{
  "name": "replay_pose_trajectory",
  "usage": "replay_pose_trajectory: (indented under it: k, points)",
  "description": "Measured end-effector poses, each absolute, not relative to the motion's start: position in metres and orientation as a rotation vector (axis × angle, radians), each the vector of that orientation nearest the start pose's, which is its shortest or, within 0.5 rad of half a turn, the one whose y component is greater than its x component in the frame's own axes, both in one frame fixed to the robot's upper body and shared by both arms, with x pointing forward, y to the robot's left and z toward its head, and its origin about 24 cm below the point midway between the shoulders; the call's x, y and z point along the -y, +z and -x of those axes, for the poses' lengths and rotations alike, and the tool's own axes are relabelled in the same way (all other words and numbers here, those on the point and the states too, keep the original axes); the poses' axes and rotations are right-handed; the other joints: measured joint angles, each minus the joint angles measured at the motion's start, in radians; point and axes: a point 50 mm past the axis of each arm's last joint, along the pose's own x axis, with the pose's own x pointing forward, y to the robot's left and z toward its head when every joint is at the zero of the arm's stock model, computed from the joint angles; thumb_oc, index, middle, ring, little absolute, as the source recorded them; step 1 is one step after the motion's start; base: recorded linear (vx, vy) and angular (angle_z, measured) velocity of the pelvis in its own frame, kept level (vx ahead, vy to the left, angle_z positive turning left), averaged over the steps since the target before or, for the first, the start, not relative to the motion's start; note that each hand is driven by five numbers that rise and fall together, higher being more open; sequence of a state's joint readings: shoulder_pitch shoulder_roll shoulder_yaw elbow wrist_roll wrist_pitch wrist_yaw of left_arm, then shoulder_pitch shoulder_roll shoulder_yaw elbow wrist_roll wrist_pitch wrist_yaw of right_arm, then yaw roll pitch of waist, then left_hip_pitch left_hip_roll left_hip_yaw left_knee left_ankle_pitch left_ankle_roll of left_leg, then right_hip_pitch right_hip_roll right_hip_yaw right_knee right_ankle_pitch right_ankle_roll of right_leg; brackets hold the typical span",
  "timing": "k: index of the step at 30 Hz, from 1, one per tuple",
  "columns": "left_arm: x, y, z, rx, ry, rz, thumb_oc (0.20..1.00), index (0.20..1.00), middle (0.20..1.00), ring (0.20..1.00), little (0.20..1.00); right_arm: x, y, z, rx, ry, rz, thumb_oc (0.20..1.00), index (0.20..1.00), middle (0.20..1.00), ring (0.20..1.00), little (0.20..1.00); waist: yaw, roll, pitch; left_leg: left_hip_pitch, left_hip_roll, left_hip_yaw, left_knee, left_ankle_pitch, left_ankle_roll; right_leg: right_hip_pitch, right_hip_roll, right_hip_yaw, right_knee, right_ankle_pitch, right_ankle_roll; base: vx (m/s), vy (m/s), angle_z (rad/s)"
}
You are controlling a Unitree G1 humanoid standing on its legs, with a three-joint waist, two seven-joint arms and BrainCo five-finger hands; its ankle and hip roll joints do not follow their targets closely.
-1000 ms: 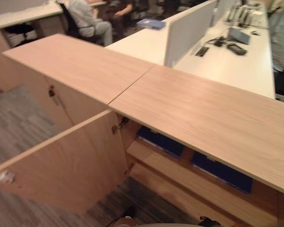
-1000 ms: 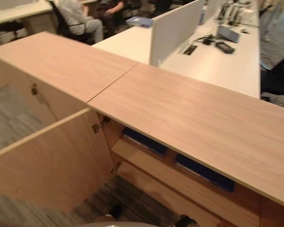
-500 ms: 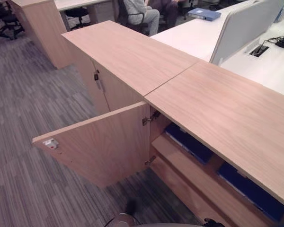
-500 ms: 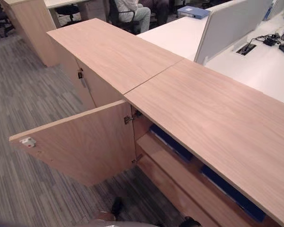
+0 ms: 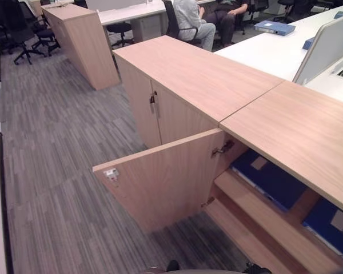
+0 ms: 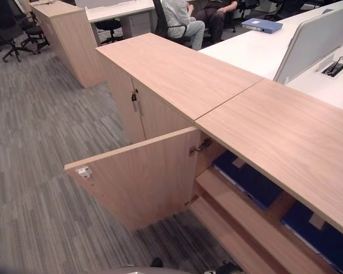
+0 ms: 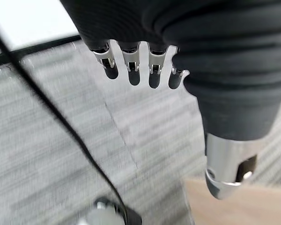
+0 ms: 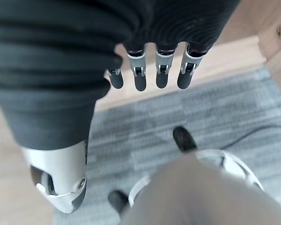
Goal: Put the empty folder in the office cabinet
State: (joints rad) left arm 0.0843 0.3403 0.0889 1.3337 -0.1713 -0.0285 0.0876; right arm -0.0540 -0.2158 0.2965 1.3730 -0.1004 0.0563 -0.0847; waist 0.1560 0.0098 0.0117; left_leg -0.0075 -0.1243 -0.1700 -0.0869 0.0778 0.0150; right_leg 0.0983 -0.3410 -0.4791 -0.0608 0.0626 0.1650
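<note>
View has swung left in the last second; cabinet (image 5: 177, 85) itself unmoved, door (image 5: 160, 180) open. Both robot hands, left (image 7: 131, 61) and right (image 8: 150, 65), hang relaxed, empty. Blue folders (image 5: 268, 180) shelved inside, well ahead of them. Likely about to reach for the open door.

A seated person (image 5: 190, 20) and black office chairs (image 5: 20, 31) occupy the grey carpet (image 5: 57, 171).
</note>
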Motion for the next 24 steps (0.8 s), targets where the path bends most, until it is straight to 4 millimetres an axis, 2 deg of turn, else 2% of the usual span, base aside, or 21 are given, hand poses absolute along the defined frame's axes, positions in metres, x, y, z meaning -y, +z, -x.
replay_pose_trajectory:
  k: [1,3,4,5,6,7,8,9,10,12,13,14,17,18,21,22,23,24]
  points:
    - [-0.310,-0.146,-0.031,-1.307,0.549,-0.157,1.000,1.000,1.000,1.000,1.000,0.229,-0.168,-0.072,-1.371,0.076,0.531,1.000,1.000,1.000,1.000,1.000,0.002,0.000,0.000,0.009,-0.014,0.001,-0.001,0.002,0.004,0.009,-0.015,-0.002,0.001,0.009,0.013,-0.08,0.131,0.01]
    - [-0.333,-0.134,-0.035,-1.279,0.594,-0.203,1.000,1.000,1.000,1.000,1.000,0.230,-0.169,-0.070,-1.380,0.072,0.522,1.000,1.000,1.000,1.000,1.000,0.000,0.003,0.001,0.020,-0.018,0.002,-0.001,-0.002,0.012,0.005,-0.026,0.001,0.032,0.011,0.015,-0.05,0.079,-0.10]
    - [-0.358,-0.120,-0.036,-1.249,0.663,-0.243,1.000,1.000,1.000,1.000,1.000,0.230,-0.169,-0.070,-1.379,0.075,0.524,1.000,1.000,1.000,1.000,1.000,-0.004,0.002,0.003,0.029,-0.016,0.018,-0.001,-0.007,0.018,-0.009,-0.030,0.002,0.057,0.007,0.015,-0.05,0.070,-0.27]
    - [-0.370,-0.113,-0.034,-1.247,0.685,-0.270,1.000,1.000,1.000,1.000,1.000,0.230,-0.169,-0.068,-1.385,0.074,0.523,1.000,1.000,1.000,1.000,1.000,-0.008,0.005,0.005,0.034,-0.016,0.027,-0.001,-0.008,0.020,-0.010,-0.033,0.006,0.068,0.007,0.015,-0.03,0.026,-0.39]
    - [-0.391,-0.097,-0.045,-1.202,0.744,-0.278,1.000,1.000,1.000,1.000,1.000,0.234,-0.168,-0.066,-1.400,0.078,0.531,1.000,1.000,1.000,1.000,1.000,-0.005,0.013,0.008,0.044,-0.008,0.051,0.001,-0.004,0.041,-0.006,-0.026,0.012,0.070,0.020,0.014,-0.02,-0.109,-0.48]
    - [-0.418,-0.075,-0.046,-1.154,0.818,-0.336,1.000,1.000,1.000,1.000,1.000,0.235,-0.168,-0.065,-1.416,0.079,0.531,1.000,1.000,1.000,1.000,1.000,0.001,0.018,0.005,0.051,0.014,0.065,-0.011,-0.013,0.050,-0.023,-0.014,0.033,0.106,0.012,0.002,0.00,-0.124,-0.48]
    - [-0.428,-0.065,-0.048,-1.123,0.843,-0.363,1.000,1.000,1.000,1.000,1.000,0.237,-0.168,-0.067,-1.409,0.074,0.534,1.000,1.000,1.000,1.000,1.000,-0.003,0.031,0.001,0.050,0.033,0.087,-0.002,-0.010,0.045,-0.060,0.004,0.075,0.198,-0.064,0.000,0.00,-0.174,-0.50]
    - [-0.433,-0.060,-0.049,-1.097,0.852,-0.378,1.000,1.000,1.000,1.000,1.000,0.238,-0.167,-0.071,-1.395,0.077,0.537,1.000,1.000,1.000,1.000,1.000,0.003,0.036,-0.011,0.042,0.052,0.091,-0.009,-0.019,0.031,-0.104,0.035,0.145,0.284,-0.119,0.012,-0.01,-0.125,-0.42]
    - [-0.437,-0.055,-0.053,-1.066,0.853,-0.395,1.000,1.000,1.000,1.000,1.000,0.237,-0.167,-0.072,-1.394,0.077,0.536,1.000,1.000,1.000,1.000,1.000,0.013,0.032,-0.014,0.037,0.056,0.103,-0.007,-0.022,0.026,-0.115,0.054,0.157,0.313,-0.138,0.010,-0.01,-0.218,-0.43]
    - [-0.435,-0.055,-0.058,-1.049,0.844,-0.382,1.000,1.000,1.000,1.000,1.000,0.237,-0.167,-0.067,-1.405,0.081,0.531,1.000,1.000,1.000,1.000,1.000,0.019,0.019,-0.021,0.028,0.054,0.126,-0.007,-0.018,0.017,-0.131,0.064,0.168,0.325,-0.195,-0.025,0.00,-0.228,-0.39]
    - [-0.432,-0.060,-0.053,-1.059,0.860,-0.345,1.000,1.000,1.000,1.000,1.000,0.237,-0.168,-0.066,-1.408,0.085,0.528,1.000,1.000,1.000,1.000,1.000,0.016,0.021,-0.032,0.019,0.062,0.132,-0.001,-0.016,0.007,-0.136,0.080,0.178,0.289,-0.207,-0.025,0.00,-0.212,-0.42]
    - [-0.429,-0.064,-0.046,-1.071,0.890,-0.295,1.000,1.000,1.000,1.000,1.000,0.237,-0.169,-0.060,-1.420,0.086,0.520,1.000,1.000,1.000,1.000,1.000,0.014,0.031,-0.043,0.013,0.096,0.137,0.004,-0.014,-0.019,-0.119,0.130,0.190,0.224,-0.184,-0.038,-0.01,-0.230,-0.32]
    - [-0.426,-0.067,-0.047,-1.073,0.903,-0.254,1.000,1.000,1.000,1.000,1.000,0.240,-0.169,-0.052,-1.443,0.085,0.524,1.000,1.000,1.000,1.000,1.000,0.008,0.041,-0.048,0.017,0.133,0.133,0.019,-0.006,-0.037,-0.083,0.178,0.183,0.169,-0.162,-0.053,-0.05,-0.293,-0.06]
    - [-0.423,-0.069,-0.048,-1.070,0.902,-0.240,1.000,1.000,1.000,1.000,1.000,0.242,-0.169,-0.048,-1.450,0.089,0.528,1.000,1.000,1.000,1.000,1.000,-0.008,0.044,-0.050,0.004,0.148,0.128,0.037,-0.008,-0.047,-0.079,0.199,0.174,0.163,-0.162,-0.061,-0.14,-0.336,0.18]
    - [-0.417,-0.074,-0.058,-1.052,0.900,-0.193,1.000,1.000,1.000,1.000,1.000,0.244,-0.167,-0.055,-1.425,0.099,0.549,1.000,1.000,1.000,1.000,1.000,-0.019,0.047,-0.040,-0.073,0.175,0.098,0.117,-0.008,-0.077,-0.118,0.236,0.161,0.195,-0.175,-0.098,-0.19,-0.224,0.20]
    - [-0.415,-0.074,-0.067,-1.032,0.893,-0.181,1.000,1.000,1.000,1.000,1.000,0.244,-0.166,-0.062,-1.407,0.098,0.553,1.000,1.000,1.000,1.000,1.000,-0.025,0.039,-0.026,-0.119,0.167,0.081,0.169,-0.004,-0.094,-0.151,0.224,0.167,0.223,-0.194,-0.126,-0.16,-0.136,0.31]
    - [-0.413,-0.075,-0.074,-1.019,0.887,-0.167,1.000,1.000,1.000,1.000,1.000,0.244,-0.165,-0.070,-1.390,0.100,0.564,1.000,1.000,1.000,1.000,1.000,-0.028,0.034,-0.004,-0.127,0.168,0.069,0.185,0.014,-0.120,-0.147,0.226,0.161,0.226,-0.194,-0.131,-0.16,-0.135,0.23]
    - [-0.410,-0.077,-0.074,-1.026,0.882,-0.162,1.000,1.000,1.000,1.000,1.000,0.249,-0.164,-0.072,-1.388,0.087,0.573,1.000,1.000,1.000,1.000,1.000,-0.027,0.045,0.017,-0.144,0.175,0.060,0.211,0.037,-0.143,-0.162,0.243,0.169,0.249,-0.202,-0.141,-0.09,-0.060,0.15]
